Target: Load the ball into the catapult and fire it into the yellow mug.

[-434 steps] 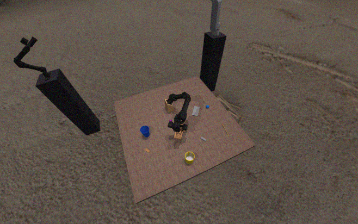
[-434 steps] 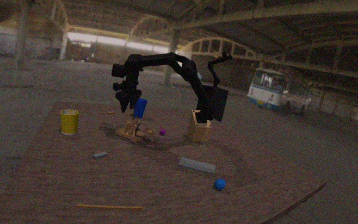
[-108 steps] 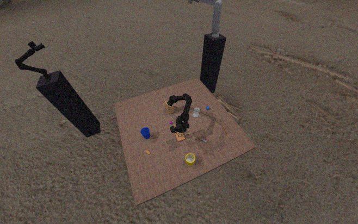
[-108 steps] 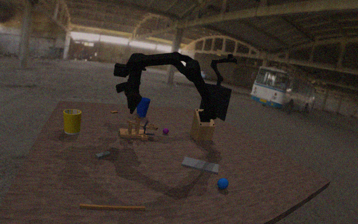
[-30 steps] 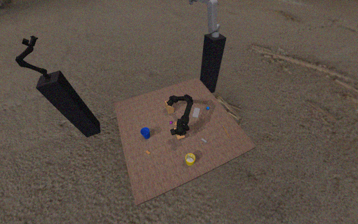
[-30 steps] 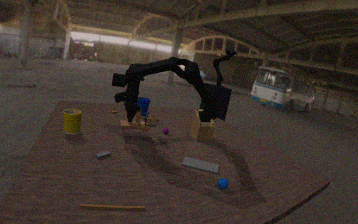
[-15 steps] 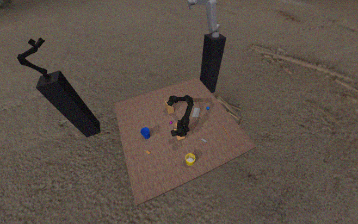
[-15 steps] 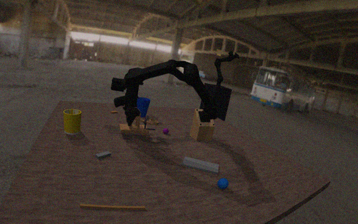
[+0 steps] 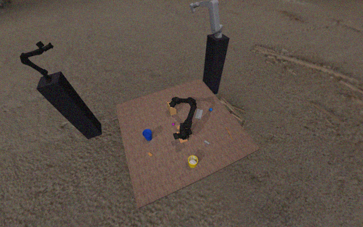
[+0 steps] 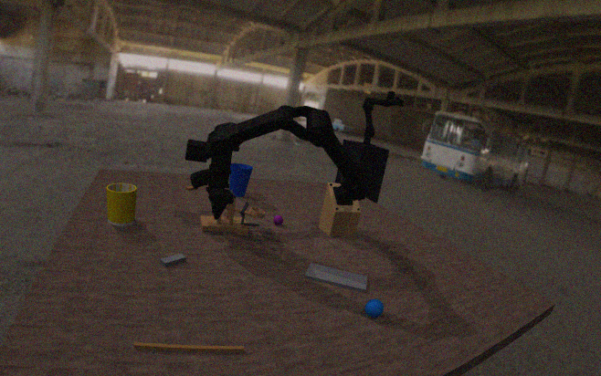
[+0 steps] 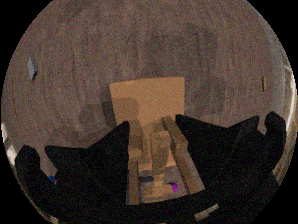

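Note:
The wooden catapult (image 9: 183, 140) (image 10: 224, 224) (image 11: 147, 95) stands on the mat, its cup end to the rear. My gripper (image 9: 183, 136) (image 10: 220, 216) (image 11: 152, 122) points down and is shut on the catapult's side rails; the fingers hide part of them. A magenta ball (image 9: 173, 124) (image 10: 278, 220) (image 11: 174, 187) lies on the mat beyond the cup end, not in the cup. A larger blue ball (image 9: 211, 109) (image 10: 374, 308) lies farther off, past the grey slab. The yellow mug (image 9: 192, 162) (image 10: 121, 205) stands upright, beyond the catapult's front end.
A blue mug (image 9: 148, 135) (image 10: 240, 180) stands to one side. A grey slab (image 9: 199, 114) (image 10: 336, 276), a small grey block (image 9: 207, 142) (image 10: 173, 260), an orange stick (image 9: 229, 132) (image 10: 188, 348) and a small orange block (image 9: 150, 154) lie about. A wooden box (image 10: 338, 222) is at my base.

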Robot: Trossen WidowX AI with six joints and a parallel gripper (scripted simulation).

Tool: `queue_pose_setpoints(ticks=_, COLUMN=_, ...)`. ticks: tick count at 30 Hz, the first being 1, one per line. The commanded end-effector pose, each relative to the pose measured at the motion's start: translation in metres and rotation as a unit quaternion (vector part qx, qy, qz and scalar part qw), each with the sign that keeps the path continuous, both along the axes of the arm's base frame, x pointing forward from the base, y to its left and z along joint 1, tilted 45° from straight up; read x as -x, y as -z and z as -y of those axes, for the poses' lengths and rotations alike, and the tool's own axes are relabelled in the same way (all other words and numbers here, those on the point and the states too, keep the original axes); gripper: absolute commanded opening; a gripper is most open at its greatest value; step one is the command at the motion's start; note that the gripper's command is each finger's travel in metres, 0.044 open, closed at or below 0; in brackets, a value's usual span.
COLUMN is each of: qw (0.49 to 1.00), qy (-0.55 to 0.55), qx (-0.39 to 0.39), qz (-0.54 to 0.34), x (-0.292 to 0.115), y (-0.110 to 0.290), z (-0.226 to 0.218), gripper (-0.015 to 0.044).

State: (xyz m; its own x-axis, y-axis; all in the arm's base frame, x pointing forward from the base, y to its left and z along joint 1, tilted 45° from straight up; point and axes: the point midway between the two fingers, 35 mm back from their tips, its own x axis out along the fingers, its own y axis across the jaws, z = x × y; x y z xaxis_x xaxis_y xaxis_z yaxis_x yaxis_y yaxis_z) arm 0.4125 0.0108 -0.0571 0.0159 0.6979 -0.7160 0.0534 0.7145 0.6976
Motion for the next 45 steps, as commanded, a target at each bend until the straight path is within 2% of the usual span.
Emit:
queue_pose_setpoints(ticks=1, qw=1.0, qy=0.0, qx=0.0, qz=0.0, x=0.0, y=0.0, z=0.0, gripper=0.0)
queue_pose_setpoints(ticks=6, qw=1.0, qy=0.0, qx=0.0, qz=0.0, x=0.0, y=0.0, z=0.0, gripper=0.0)
queue_pose_setpoints(ticks=20, qw=1.0, qy=0.0, qx=0.0, qz=0.0, x=0.0, y=0.0, z=0.0, gripper=0.0368)
queue_pose_setpoints(ticks=23, qw=1.0, qy=0.001, qx=0.001, qz=0.0, x=-0.002, y=-0.016, z=0.017, gripper=0.044)
queue_pose_setpoints(ticks=28, qw=1.0, qy=0.002, qx=0.002, qz=-0.001, x=0.002, y=-0.069, z=0.069, gripper=0.044)
queue_pose_setpoints(ticks=35, qw=1.0, qy=0.008, qx=0.0, qz=-0.003, x=-0.001, y=-0.055, z=0.06, gripper=0.044)
queue_pose_setpoints(ticks=42, qw=1.0, qy=0.013, qx=0.006, qz=0.01, x=-0.002, y=-0.102, z=0.107, gripper=0.044)
queue_pose_setpoints(ticks=44, qw=1.0, qy=0.014, qx=0.006, qz=0.01, x=-0.001, y=-0.104, z=0.109, gripper=0.044)
queue_pose_setpoints(ticks=45, qw=1.0, qy=0.014, qx=0.001, qz=0.002, x=-0.001, y=-0.088, z=0.094, gripper=0.0414)
